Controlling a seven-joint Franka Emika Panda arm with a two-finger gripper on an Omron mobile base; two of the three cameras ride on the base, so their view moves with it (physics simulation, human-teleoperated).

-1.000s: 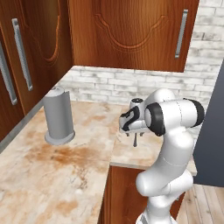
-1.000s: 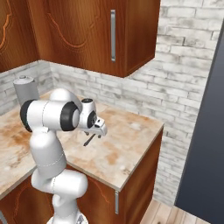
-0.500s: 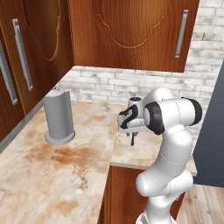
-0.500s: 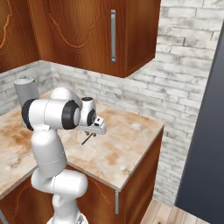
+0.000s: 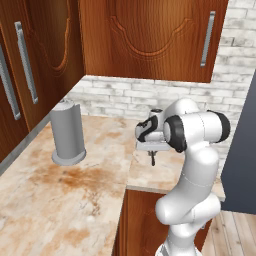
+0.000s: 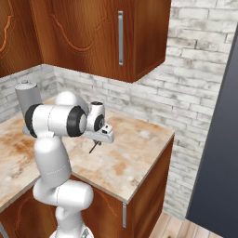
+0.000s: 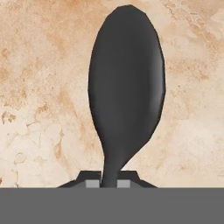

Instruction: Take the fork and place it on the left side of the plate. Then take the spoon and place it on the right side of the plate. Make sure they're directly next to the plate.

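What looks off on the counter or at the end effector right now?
Nothing stands out. The end effector is shut on the spoon at its handle, bowl pointing away over the marble counter. The grey canister stands upright. No spills.

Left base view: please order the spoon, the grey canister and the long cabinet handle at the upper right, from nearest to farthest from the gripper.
1. The spoon, pinched in the gripper, hanging just below it.
2. The grey canister, standing on the counter to the left.
3. The cabinet handle, high on the upper right door.
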